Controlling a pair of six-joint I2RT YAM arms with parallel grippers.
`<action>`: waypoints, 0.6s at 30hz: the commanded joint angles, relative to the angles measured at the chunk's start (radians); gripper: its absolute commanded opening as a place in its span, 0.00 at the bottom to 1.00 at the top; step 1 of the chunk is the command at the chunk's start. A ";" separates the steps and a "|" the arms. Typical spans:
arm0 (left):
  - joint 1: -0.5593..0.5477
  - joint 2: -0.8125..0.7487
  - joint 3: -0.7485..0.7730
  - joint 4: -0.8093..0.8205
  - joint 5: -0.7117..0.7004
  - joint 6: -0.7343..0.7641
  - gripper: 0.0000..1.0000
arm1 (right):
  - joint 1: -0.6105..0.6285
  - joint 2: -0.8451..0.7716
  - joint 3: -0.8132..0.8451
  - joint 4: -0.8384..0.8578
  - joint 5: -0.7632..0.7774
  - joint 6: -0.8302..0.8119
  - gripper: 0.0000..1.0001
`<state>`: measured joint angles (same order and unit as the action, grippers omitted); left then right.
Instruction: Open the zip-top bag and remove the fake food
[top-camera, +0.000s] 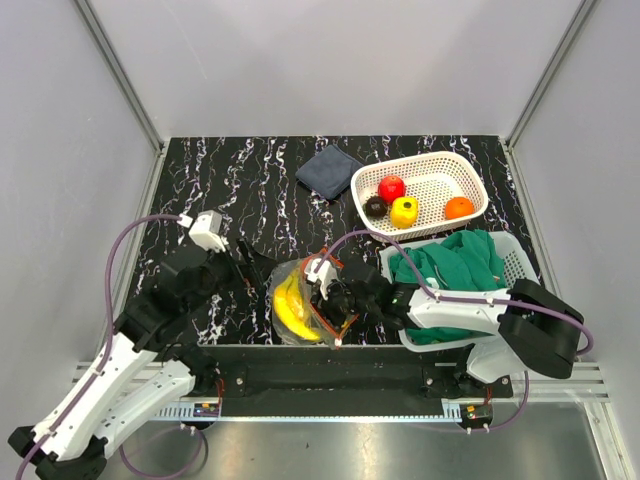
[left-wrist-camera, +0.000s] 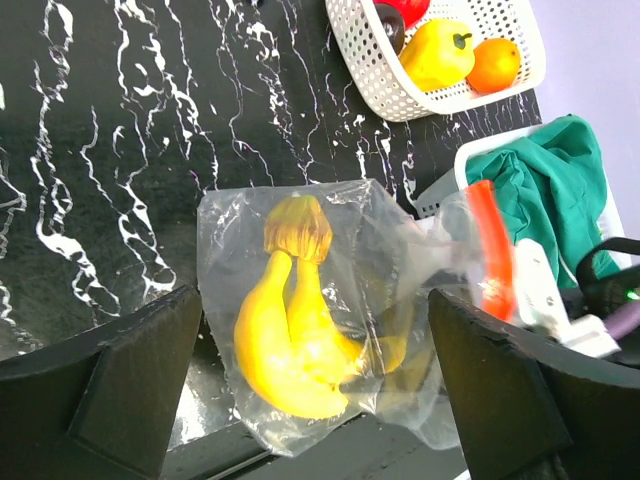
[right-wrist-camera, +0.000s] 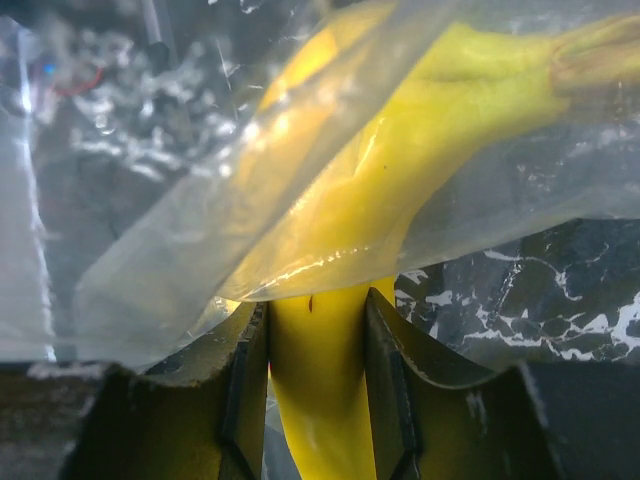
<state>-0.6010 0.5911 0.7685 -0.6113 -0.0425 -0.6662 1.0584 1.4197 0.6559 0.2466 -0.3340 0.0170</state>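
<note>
The right arm lies low and reaches sideways along the near edge of the table. The right gripper is pinched tight on the bananas; a dark finger presses on each side of the smooth yellow end. The zip-top bag is right at this gripper; its thin clear skin hangs over the fingers and the bananas, shiny and full of wrinkles. The red-orange zip strip stands up just beside the gripper's white body.

The left arm rises from its corner and bends down toward the bag. The left gripper is spread wide and holds nothing; in its own view the bag sits ahead, between its two blocky black fingers; I cannot tell if they touch it. The bananas are curved and glossy, with a bumpy brown top.

Far past the right gripper sits a white basket full of little holes. In it are a round red apple, a dark round fruit, a yellow pepper and an orange.

Close beside the right arm, a second white basket holds a soft, crumpled green cloth. A folded dark blue cloth lies flat, well past both grippers. The table is black with white squiggly lines.
</note>
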 joint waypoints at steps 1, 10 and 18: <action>0.006 -0.022 0.075 -0.027 -0.042 0.051 0.99 | 0.000 0.004 0.047 0.025 0.026 0.014 0.00; 0.007 0.108 -0.038 0.048 -0.016 -0.061 0.85 | 0.000 -0.005 0.024 0.100 -0.004 0.061 0.00; 0.010 -0.020 -0.140 0.171 0.063 -0.085 0.95 | -0.028 -0.073 0.031 0.068 0.110 0.244 0.00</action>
<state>-0.5957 0.6628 0.6323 -0.5568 -0.0170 -0.7509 1.0462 1.4071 0.6666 0.2642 -0.2855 0.1482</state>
